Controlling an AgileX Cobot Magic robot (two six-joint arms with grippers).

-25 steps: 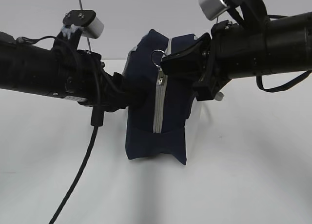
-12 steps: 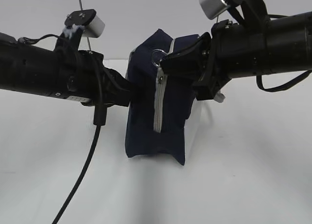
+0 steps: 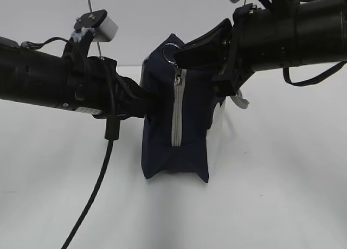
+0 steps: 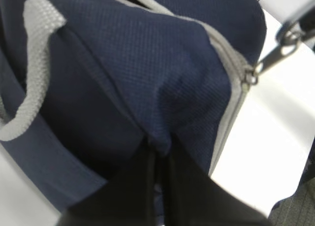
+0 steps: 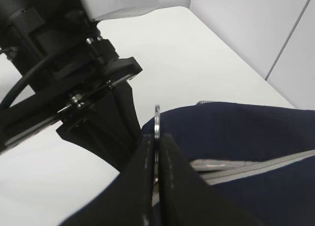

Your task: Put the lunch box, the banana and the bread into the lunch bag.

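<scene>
Reaching in level from either side, the left pincer [image 3: 145, 101] is pinching the lunch bag [image 3: 190, 129] fabric while the right pincer [image 3: 174, 55] is clamping its ring pull [image 3: 170, 52].

Lunch bag [image 3: 176, 119] stands on table [image 3: 282, 178], seemingly between both arms.

No readable text, brand, nr or sign in any view. Only candidate: small white sticker [image 3: 82, 110] on underside of left arm in ext. view, print too tiny and blurred to make out. Lunch bag [image 3: 162, 140] fabric is plain navy, no logo or tag showing on side, zip strip or handle in wrist views.
</scene>
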